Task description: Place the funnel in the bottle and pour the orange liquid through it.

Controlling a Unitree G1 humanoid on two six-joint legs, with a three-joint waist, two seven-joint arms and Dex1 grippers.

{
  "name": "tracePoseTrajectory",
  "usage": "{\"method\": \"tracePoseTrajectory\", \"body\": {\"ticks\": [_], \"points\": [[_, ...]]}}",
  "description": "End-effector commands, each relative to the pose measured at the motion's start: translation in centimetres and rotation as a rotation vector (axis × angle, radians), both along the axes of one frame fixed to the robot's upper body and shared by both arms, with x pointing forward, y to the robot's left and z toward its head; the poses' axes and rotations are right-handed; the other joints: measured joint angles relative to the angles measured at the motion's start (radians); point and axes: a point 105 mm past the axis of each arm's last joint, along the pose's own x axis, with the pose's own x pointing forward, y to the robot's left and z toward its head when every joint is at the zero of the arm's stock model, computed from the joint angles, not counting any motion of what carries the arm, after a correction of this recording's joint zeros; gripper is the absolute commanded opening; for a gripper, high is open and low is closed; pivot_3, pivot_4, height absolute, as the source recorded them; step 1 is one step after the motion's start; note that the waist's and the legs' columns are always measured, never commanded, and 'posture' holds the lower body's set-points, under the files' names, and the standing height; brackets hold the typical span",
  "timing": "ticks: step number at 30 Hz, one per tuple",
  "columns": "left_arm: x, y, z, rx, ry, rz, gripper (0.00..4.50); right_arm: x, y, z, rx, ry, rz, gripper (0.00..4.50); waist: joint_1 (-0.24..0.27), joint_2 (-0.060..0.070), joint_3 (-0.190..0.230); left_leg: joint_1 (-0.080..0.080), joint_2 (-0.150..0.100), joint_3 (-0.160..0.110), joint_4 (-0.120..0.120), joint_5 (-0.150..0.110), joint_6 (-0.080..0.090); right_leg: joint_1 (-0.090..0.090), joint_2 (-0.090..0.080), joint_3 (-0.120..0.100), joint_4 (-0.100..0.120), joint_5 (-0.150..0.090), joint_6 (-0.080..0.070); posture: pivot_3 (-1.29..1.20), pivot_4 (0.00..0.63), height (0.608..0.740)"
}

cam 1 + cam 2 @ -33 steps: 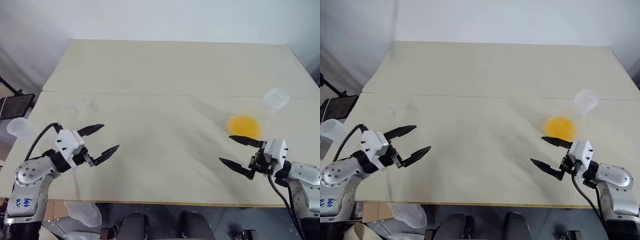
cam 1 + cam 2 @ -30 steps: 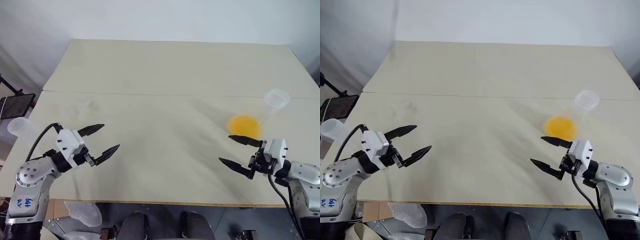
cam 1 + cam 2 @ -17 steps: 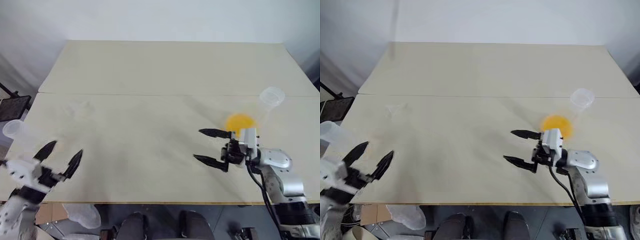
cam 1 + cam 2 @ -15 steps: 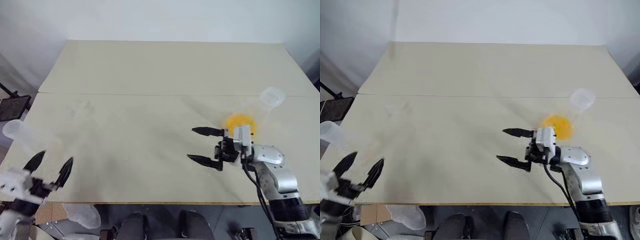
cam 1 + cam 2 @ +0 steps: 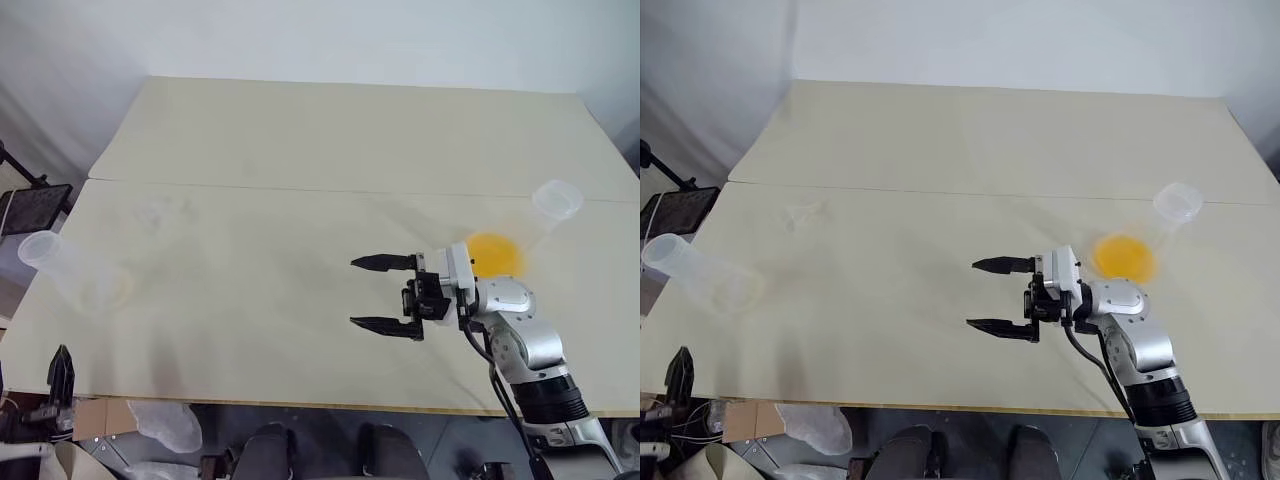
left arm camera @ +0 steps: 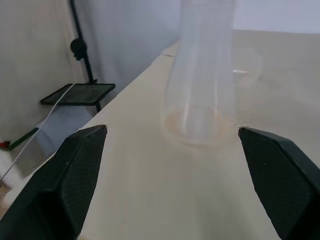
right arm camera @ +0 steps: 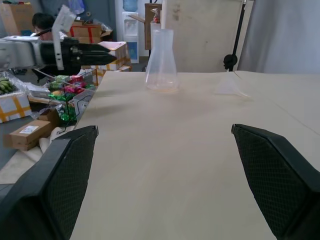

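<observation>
You have the right hand (image 5: pixel 987 296) out over the middle of the worktop (image 5: pixel 970 140), pointing left, its two black fingers (image 5: pixel 992 265) spread wide with nothing between them. Behind it, near the right edge, stands the flask (image 5: pixel 1140 245) with the orange liquid (image 5: pixel 1122 257) in its base. At the left edge you see the bottle (image 5: pixel 698 272), clear and apparently unfilled. The funnel (image 5: pixel 802 214) sits faintly on the worktop beyond it, well apart. Your left hand (image 5: pixel 678 378) shows low at the bottom left corner, off the worktop edge.

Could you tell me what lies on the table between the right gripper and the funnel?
Nothing: in the right wrist view, bare table runs from the open right gripper to the funnel.
</observation>
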Motion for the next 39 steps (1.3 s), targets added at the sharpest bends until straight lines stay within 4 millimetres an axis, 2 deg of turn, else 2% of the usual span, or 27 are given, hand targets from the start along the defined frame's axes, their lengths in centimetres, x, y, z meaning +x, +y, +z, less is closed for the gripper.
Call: {"method": "tracePoseTrajectory", "body": {"ticks": [1, 9, 14, 22, 26, 29, 30, 32, 34, 36, 39], "points": [[2.7, -0.4, 3.9, 0.03, -0.078, -0.048, 4.49, -0.1, 0.3, 0.7, 0.016, -0.041, 0.007, 4.5, 0.002, 0.0, 0.0, 0.0, 0.0, 0.0, 0.0, 0.0, 0.0, 0.0, 0.0, 0.0, 0.0, 0.0, 0.0, 0.0, 0.15, 0.74], [7.6, 0.7, 6.1, 0.023, -0.035, -0.097, 4.49, -0.2, 0.7, 0.6, 0.032, -0.044, 0.001, 4.5, -0.019, -0.001, -0.001, 0.0, -0.002, -0.001, 0.0, 0.0, -0.001, 0.0, 0.001, -0.001, 0.002, 0.0, 0.0, 0.0, 0.15, 0.74], [9.0, 1.5, 5.9, 0.0, 0.005, -0.085, 4.49, -0.2, 0.8, 0.6, 0.047, -0.051, -0.016, 4.5, -0.021, -0.001, -0.001, 0.0, -0.002, 0.0, 0.0, 0.001, -0.002, -0.001, 0.002, 0.0, 0.003, 0.0, 0.0, 0.0, 0.15, 0.74], [9.5, 1.5, 6.0, -0.003, 0.002, -0.096, 4.49, -0.1, 0.7, 0.5, 0.056, -0.054, -0.045, 4.5, -0.019, -0.001, -0.001, 0.0, -0.002, 0.0, 0.0, 0.001, -0.003, -0.002, 0.002, 0.0, 0.003, 0.0, 0.0, 0.0, 0.15, 0.74], [9.8, 1.7, 6.1, 0.002, 0.006, -0.099, 3.57, -0.1, 0.8, 0.3, 0.058, -0.053, -0.05, 4.5, -0.019, -0.001, -0.001, 0.0, -0.002, 0.0, 0.0, 0.001, -0.003, -0.002, 0.002, 0.0, 0.003, 0.0, 0.0, 0.0, 0.15, 0.74], [9.7, 1.8, 5.9, 0.006, 0.016, -0.095, 2.58, -0.1, 0.7, 0.3, 0.058, -0.054, -0.054, 4.5, -0.019, -0.001, -0.001, 0.0, -0.002, 0.0, 0.0, 0.0, -0.003, -0.002, 0.002, 0.0, 0.004, 0.0, 0.0, 0.0, 0.15, 0.74], [9.7, 1.8, 5.8, 0.007, 0.02, -0.095, 2.43, -0.1, 0.7, 0.3, 0.058, -0.055, -0.055, 4.5, -0.019, -0.001, -0.001, 0.0, -0.002, 0.0, 0.0, 0.0, -0.003, -0.002, 0.002, 0.0, 0.004, 0.0, 0.0, 0.0, 0.15, 0.74], [9.7, 1.8, 5.9, 0.011, 0.017, -0.101, 2.41, 0.0, 0.7, 0.3, 0.058, -0.057, -0.062, 4.5, -0.019, -0.001, -0.001, 0.0, -0.002, 0.0, 0.0, 0.0, -0.003, -0.002, 0.002, 0.0, 0.004, 0.0, 0.0, 0.0, 0.15, 0.74], [10.0, 1.2, 6.9, 0.016, -0.03, -0.139, 2.41, 0.0, 0.5, 0.3, 0.057, -0.062, -0.078, 4.5, -0.019, -0.001, -0.001, 0.0, -0.002, 0.0, 0.0, 0.0, -0.003, -0.002, 0.002, 0.0, 0.004, 0.0, 0.0, 0.0, 0.15, 0.74], [10.9, -0.7, 8.7, 0.074, -0.081, -0.239, 2.41, 0.2, -0.1, 0.4, 0.06, -0.07, -0.115, 4.5, -0.014, -0.001, -0.001, 0.0, -0.002, 0.0, 0.0, 0.0, -0.003, -0.002, 0.002, 0.0, 0.004, 0.0, 0.0, 0.0, 0.15, 0.74], [12.8, -5.5, 11.7, 0.159, -0.135, -0.478, 2.41, 0.4, -1.8, 0.6, 0.062, -0.078, -0.198, 4.5, 0.001, -0.002, -0.001, 0.0, -0.003, -0.001, 0.0, 0.0, -0.003, -0.002, 0.001, 0.0, 0.006, 0.0, 0.0, 0.0, 0.15, 0.74]]}}
